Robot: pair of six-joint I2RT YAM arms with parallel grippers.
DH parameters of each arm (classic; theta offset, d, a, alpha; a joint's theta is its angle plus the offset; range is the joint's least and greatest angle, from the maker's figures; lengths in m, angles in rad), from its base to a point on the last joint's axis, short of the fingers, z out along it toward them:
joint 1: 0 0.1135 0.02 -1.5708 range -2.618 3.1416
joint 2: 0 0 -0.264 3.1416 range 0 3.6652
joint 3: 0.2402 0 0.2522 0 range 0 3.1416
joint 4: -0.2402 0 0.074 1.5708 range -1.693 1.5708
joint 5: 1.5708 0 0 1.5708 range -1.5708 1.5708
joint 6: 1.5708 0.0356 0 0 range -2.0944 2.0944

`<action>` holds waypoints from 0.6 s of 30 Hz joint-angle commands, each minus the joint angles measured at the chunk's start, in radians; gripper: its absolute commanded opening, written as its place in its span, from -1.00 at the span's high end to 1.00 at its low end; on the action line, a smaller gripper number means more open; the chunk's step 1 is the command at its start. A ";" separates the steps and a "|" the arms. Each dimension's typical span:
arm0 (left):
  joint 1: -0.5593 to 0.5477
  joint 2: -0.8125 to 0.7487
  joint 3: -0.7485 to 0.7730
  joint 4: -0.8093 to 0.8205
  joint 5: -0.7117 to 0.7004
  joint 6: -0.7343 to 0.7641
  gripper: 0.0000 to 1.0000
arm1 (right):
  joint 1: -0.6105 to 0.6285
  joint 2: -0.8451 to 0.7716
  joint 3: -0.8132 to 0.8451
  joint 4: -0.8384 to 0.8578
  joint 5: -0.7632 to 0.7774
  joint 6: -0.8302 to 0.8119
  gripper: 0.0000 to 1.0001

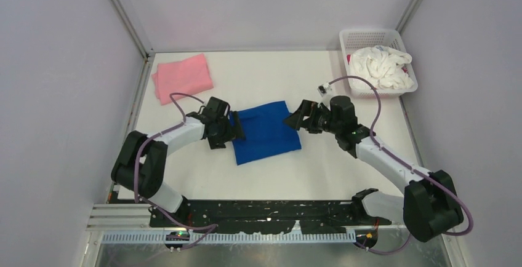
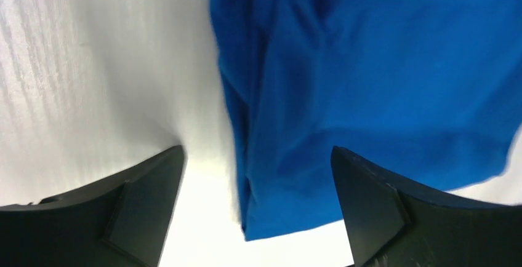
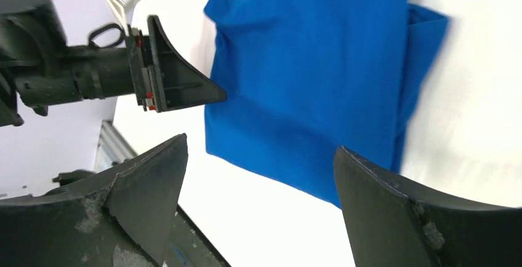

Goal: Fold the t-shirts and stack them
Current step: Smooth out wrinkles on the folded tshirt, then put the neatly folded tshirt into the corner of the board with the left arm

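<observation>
The royal blue t-shirt (image 1: 265, 131) lies folded into a rectangle at the middle of the table, its print hidden. It also shows in the left wrist view (image 2: 369, 76) and the right wrist view (image 3: 308, 76). The light pink t-shirt (image 1: 182, 77) lies folded at the back left. My left gripper (image 1: 236, 127) is open at the blue shirt's left edge, its jaws either side of the shirt's corner (image 2: 258, 230), holding nothing. My right gripper (image 1: 292, 120) is open and empty at the shirt's right edge. The left gripper's fingertip (image 3: 184, 88) shows in the right wrist view.
A white mesh basket (image 1: 345, 39) at the back right holds bunched white cloth (image 1: 378, 65). Grey walls with metal posts enclose the table on three sides. The arm bases and a black rail (image 1: 258, 215) run along the near edge.
</observation>
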 commanded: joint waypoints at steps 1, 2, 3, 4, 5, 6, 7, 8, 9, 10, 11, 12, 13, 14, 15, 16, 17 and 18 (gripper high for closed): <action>0.003 0.093 0.025 0.023 -0.067 -0.034 -0.80 | -0.019 -0.139 -0.054 -0.158 0.154 -0.063 -0.91; 0.004 0.117 0.046 0.017 -0.082 -0.034 -0.76 | -0.022 -0.154 -0.059 -0.173 0.185 -0.070 -0.91; 0.003 0.144 0.061 0.014 -0.087 -0.030 -0.69 | -0.023 -0.182 -0.064 -0.202 0.201 -0.086 -0.91; 0.003 0.171 0.077 0.017 -0.122 -0.026 -0.62 | -0.025 -0.194 -0.065 -0.228 0.210 -0.096 -0.91; 0.005 0.197 0.097 0.008 -0.130 -0.023 -0.54 | -0.025 -0.213 -0.066 -0.242 0.231 -0.117 -0.91; 0.004 0.225 0.117 -0.006 -0.130 -0.017 -0.44 | -0.026 -0.222 -0.065 -0.268 0.240 -0.127 -0.91; 0.004 0.248 0.129 -0.009 -0.124 -0.012 -0.34 | -0.027 -0.235 -0.062 -0.280 0.261 -0.144 -0.91; 0.002 0.270 0.135 -0.006 -0.110 -0.012 -0.24 | -0.030 -0.246 -0.060 -0.302 0.269 -0.151 -0.91; 0.001 0.290 0.138 0.000 -0.101 -0.012 -0.14 | -0.030 -0.251 -0.056 -0.313 0.282 -0.162 -0.91; -0.001 0.300 0.137 0.007 -0.078 -0.014 -0.06 | -0.030 -0.258 -0.055 -0.328 0.284 -0.168 -0.91; -0.007 0.308 0.137 0.011 -0.069 -0.013 0.01 | -0.032 -0.261 -0.053 -0.335 0.286 -0.181 -0.91; -0.013 0.315 0.138 0.014 -0.067 -0.014 0.07 | -0.033 -0.265 -0.052 -0.348 0.288 -0.196 -0.91; -0.019 0.320 0.141 0.016 -0.070 -0.015 0.12 | -0.034 -0.267 -0.051 -0.354 0.294 -0.203 -0.91; -0.029 0.325 0.146 0.015 -0.073 -0.015 0.17 | -0.034 -0.270 -0.051 -0.361 0.299 -0.214 -0.91; -0.037 0.330 0.152 0.013 -0.075 -0.016 0.25 | -0.035 -0.270 -0.051 -0.363 0.311 -0.219 -0.91; -0.050 0.338 0.161 0.010 -0.080 -0.016 0.29 | -0.036 -0.271 -0.052 -0.365 0.322 -0.224 -0.91; -0.059 0.346 0.179 0.003 -0.085 -0.012 0.38 | -0.036 -0.272 -0.053 -0.366 0.328 -0.227 -0.91; -0.067 0.351 0.193 -0.005 -0.087 -0.008 0.49 | -0.037 -0.270 -0.053 -0.366 0.336 -0.230 -0.91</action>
